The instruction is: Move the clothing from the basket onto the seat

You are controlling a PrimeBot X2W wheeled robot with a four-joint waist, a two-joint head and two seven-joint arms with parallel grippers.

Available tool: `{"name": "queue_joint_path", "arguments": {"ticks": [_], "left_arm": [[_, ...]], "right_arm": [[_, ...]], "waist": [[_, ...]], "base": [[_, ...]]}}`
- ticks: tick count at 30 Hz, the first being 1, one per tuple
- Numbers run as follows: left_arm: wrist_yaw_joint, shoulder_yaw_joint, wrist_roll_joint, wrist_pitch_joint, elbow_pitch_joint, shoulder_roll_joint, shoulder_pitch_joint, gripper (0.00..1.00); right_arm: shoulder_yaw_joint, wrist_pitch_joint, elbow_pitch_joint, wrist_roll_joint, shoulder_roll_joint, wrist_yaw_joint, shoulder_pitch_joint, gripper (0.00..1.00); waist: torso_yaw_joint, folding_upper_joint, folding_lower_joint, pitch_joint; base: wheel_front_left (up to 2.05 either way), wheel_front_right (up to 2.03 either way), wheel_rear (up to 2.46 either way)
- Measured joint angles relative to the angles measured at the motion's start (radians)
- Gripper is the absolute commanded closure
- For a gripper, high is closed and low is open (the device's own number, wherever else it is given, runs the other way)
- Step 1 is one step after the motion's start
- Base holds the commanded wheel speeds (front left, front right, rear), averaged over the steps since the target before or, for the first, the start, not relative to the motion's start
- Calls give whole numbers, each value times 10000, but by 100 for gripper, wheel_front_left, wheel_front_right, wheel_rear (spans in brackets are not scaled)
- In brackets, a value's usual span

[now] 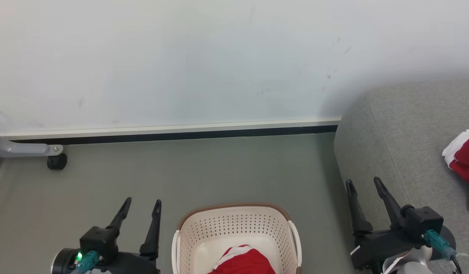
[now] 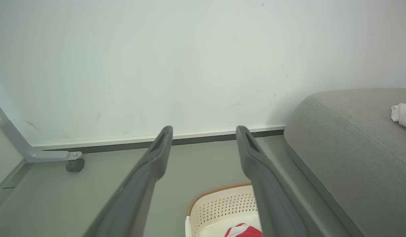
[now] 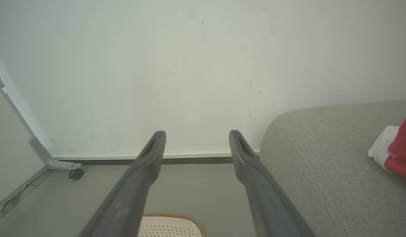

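Left gripper [image 1: 143,200]: jaws fully apart, nothing held, poised above the floor.
Right gripper [image 1: 363,180]: spread just as wide and empty, at the near edge of the seat [image 1: 402,133].
Basket [image 1: 234,207]: between the two grippers, just right of the left one and lower than both.
Garment in the basket [image 1: 244,260]: red with white trim, bunched on the basket bottom, below and right of the left gripper.
Garment on the seat [image 1: 465,156]: red and white, well to the right of the right gripper.
Handling: probably light, limp and not fragile. It will likely drape and trail when lifted.
Where to grip: pinch a raised fold at the top of the heap, deep enough that the cloth cannot slip free.
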Motion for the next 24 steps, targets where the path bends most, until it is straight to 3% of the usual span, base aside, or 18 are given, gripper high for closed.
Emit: {"name": "queue_joint_path", "arguments": {"ticks": [24], "left_arm": [[90,1220,136,-159,-370,-36,560,0]], "right_arm": [[-435,665,-1047,-343,-86,-215,679,0]], "waist": [[4,1,0,-9]], "base": [[0,0,0]]}}
